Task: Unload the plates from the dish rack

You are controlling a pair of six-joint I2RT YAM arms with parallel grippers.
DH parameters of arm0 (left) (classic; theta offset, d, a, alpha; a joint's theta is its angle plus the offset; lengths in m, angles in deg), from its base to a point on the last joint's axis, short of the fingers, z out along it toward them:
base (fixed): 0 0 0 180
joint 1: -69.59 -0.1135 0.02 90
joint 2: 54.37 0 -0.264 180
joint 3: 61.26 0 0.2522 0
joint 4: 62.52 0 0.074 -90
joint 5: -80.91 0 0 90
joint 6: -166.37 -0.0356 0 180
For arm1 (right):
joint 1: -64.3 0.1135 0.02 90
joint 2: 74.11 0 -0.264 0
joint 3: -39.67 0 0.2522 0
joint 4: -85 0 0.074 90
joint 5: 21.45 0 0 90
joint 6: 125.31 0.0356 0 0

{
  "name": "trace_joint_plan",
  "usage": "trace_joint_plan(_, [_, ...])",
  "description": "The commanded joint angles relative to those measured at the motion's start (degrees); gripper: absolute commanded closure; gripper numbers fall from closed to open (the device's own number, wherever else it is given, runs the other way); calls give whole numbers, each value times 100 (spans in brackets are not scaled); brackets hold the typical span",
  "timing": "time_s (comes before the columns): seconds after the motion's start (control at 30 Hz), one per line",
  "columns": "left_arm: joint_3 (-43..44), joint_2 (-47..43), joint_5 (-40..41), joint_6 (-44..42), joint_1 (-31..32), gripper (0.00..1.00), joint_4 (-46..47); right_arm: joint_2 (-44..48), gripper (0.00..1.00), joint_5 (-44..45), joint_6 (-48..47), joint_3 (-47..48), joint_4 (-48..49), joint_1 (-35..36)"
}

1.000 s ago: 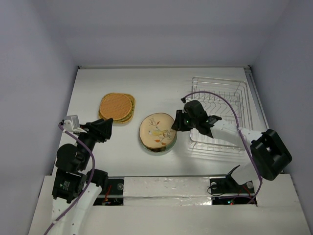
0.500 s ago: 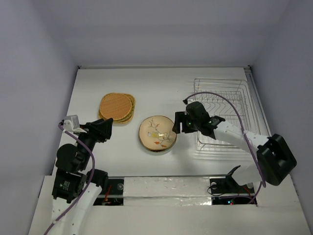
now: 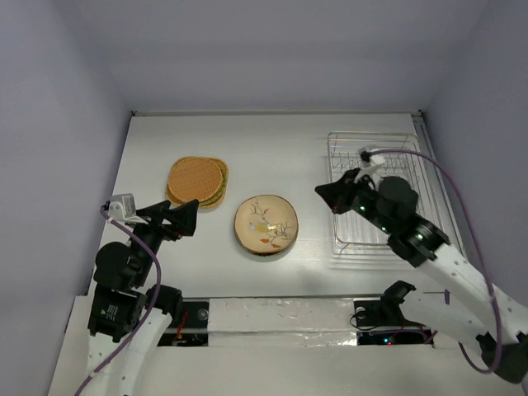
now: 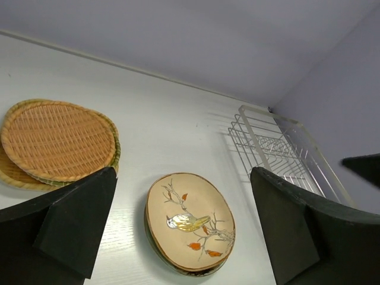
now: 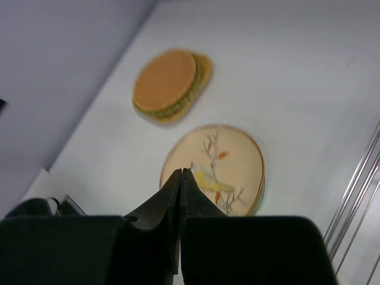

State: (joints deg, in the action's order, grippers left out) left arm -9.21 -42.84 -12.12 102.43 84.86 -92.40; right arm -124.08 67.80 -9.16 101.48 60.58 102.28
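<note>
Plates are off the rack. The orange plates sit stacked far-left on the bench, and the beige plate lies flat mid-bench on a green-rimmed plate. The two piles are near each other but apart. The dish rack is at the right. No plate shows in it, though the right arm hides part.

Right end effector hangs over the rack's near-left corner, clenched on nothing. Left end effector is spread wide and empty, near the bench's front-left edge.

The step looks like retreat and final check:
- Keep the right fingertips above the rack wires while backing out, since a snag would drag the rack.
- Don't sweep low over the beige plate. It rides on another rim and could slide.
- Confirm the hidden rack slots are empty before parking.

Versus a second ago:
- The right end effector was at the beige plate's right rim. It has let go, pulled back toward the rack and snapped closed.
- The rack sat skewed toward the plate and now looks squarer.
- The left end effector has opened wider, with the arm otherwise put.
</note>
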Motion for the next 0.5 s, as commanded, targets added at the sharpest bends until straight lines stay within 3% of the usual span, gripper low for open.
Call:
trace_joint_plan(0.0, [328,174,-163,-172,-50,4,171,1266,100,663,-338,379,477,43])
trace_joint_plan(0.07, [583,253,-84,-198,-50,3,101,1656,100,1205,-479,581,224,43])
trace_joint_plan(0.1, [688,332,-67,-224,-50,3,74,1814,94,1453,-479,635,100,43])
trace_joint_plan(0.17, [1005,394,74,-330,-50,3,30,2228,73,2058,-488,697,-172,43])
trace_joint_plan(0.2, [1093,420,144,-391,-50,2,30,2342,49,2244,-488,671,-252,43])
trace_joint_plan(0.23, [1259,429,336,-435,-50,2,30,2439,40,2429,-462,644,-340,43])
trace_joint_plan(0.3, [1401,429,618,-576,-50,2,-5,2624,32,2878,-357,531,-595,43])
trace_joint_plan(0.47, [1314,324,742,-770,-50,2,-110,2642,32,2783,-207,196,-666,43])
